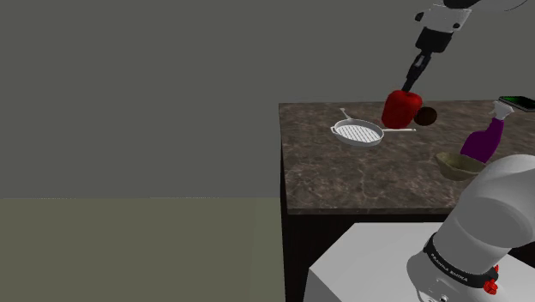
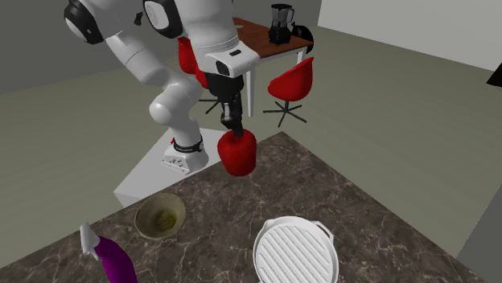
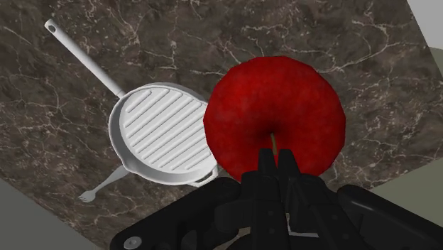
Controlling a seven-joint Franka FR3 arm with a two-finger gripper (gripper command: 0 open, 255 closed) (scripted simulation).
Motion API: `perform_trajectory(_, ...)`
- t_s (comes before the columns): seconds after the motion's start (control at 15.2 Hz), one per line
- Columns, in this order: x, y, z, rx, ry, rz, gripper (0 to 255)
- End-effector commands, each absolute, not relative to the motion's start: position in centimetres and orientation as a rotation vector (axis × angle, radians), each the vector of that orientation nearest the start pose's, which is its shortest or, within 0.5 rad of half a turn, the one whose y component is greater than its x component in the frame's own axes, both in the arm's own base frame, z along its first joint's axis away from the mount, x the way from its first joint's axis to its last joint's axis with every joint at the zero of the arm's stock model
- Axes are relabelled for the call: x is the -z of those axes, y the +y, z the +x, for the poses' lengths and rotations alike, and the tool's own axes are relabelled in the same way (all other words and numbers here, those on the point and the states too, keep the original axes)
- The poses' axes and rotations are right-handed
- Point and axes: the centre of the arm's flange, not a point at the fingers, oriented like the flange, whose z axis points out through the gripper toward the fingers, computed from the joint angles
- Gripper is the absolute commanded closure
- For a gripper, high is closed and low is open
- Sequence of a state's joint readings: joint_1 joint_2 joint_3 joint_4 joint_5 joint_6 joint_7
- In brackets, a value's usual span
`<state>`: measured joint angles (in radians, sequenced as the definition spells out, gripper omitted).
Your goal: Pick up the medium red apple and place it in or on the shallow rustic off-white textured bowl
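A red apple (image 1: 400, 108) (image 2: 237, 153) (image 3: 277, 113) hangs in the air above the dark marbled counter (image 1: 343, 180). My black gripper (image 1: 412, 84) (image 2: 234, 129) (image 3: 275, 160) comes down on it from above, fingers shut together at the apple's stem hollow. The shallow off-white bowl (image 1: 447, 158) (image 2: 143, 211) sits on the counter nearer the stand, apart from the apple, with a greenish inside. In the shoulder view the bowl is to the right of and below the apple.
A white ribbed grill pan (image 1: 357, 132) (image 2: 294, 251) (image 3: 162, 135) with a long handle lies beside the apple. A purple spray bottle (image 1: 483, 141) (image 2: 113, 259) stands by the bowl. The counter's edge drops to the floor on the shoulder view's left. Red chairs (image 2: 291, 84) and a table stand behind the arm.
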<state>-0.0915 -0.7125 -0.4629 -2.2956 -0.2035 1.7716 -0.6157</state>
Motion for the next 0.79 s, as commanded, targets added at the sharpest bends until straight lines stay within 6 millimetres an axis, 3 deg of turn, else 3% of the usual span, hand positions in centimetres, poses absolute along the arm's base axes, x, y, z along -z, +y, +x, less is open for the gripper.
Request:
perform_trajectory(0.0,-59.1,-25.6,26.6,0.258,-0.265,-3.108,255)
perform_trajectory(0.73,-63.6,-33.8,15.5,0.258,-0.265,-3.108,255)
